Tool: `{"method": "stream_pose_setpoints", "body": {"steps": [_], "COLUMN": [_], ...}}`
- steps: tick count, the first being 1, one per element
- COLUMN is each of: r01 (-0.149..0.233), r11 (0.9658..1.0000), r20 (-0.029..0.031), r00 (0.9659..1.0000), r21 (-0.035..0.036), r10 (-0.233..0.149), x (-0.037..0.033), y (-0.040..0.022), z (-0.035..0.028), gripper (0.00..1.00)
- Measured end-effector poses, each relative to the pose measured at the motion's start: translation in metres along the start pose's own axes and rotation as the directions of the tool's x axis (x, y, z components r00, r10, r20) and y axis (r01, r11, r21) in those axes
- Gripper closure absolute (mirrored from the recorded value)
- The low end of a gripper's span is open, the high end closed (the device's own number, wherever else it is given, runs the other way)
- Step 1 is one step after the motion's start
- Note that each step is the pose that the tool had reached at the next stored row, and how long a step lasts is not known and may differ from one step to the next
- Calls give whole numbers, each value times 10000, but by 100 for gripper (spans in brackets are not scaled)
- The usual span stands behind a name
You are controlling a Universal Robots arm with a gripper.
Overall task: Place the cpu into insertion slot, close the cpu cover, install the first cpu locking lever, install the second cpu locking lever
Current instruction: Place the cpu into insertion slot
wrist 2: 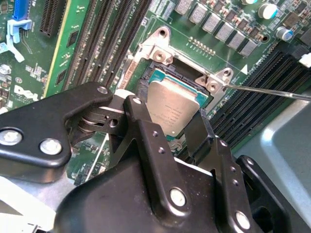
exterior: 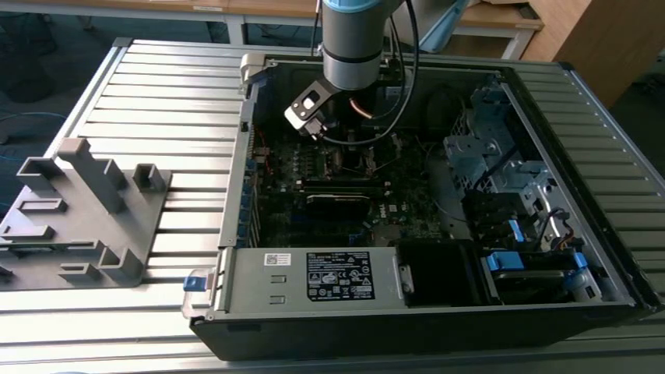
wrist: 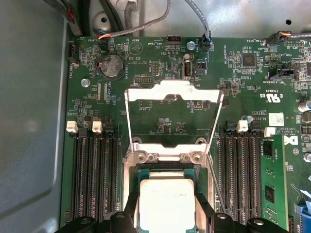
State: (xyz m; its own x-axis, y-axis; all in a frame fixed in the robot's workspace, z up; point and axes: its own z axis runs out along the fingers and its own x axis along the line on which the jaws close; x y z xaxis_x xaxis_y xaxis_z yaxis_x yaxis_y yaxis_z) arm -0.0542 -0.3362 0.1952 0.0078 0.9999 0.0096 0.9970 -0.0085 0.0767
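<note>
Cables and shadow swallow the tip of the arm [exterior: 353,47] inside the open computer case [exterior: 237,187] in the exterior view. In the second wrist view the gripper [wrist 2: 167,116] clamps its two fingers [wrist 2: 146,126] on one cpu [wrist 2: 172,104], low over the half-hidden insertion slot [wrist 2: 147,82]; one thin lever [wrist 2: 272,92] juts aside. In the first wrist view the single cpu cover [wrist: 172,91] stands raised.

Support surface: a ribbed metal table [exterior: 156,86], its slats running across the exterior view. One computer case [exterior: 416,339] lies flat on it, open side facing up. A grey moulded fixture [exterior: 93,218] rests on the table to the exterior view's left of the case, near it but apart. Table slats show between fixture and case.
</note>
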Motion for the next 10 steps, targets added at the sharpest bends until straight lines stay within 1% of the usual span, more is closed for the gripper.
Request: {"method": "stream_pose_setpoints", "body": {"steps": [5,10], "r01": [-74,-313], "r11": [10000,9995], "r20": [4,22], "r00": [10000,9995], "r21": [-1,-5], "r10": [74,313], "x": [0,1], "y": [0,0], "z": [1,2], "gripper": [46,46]}}
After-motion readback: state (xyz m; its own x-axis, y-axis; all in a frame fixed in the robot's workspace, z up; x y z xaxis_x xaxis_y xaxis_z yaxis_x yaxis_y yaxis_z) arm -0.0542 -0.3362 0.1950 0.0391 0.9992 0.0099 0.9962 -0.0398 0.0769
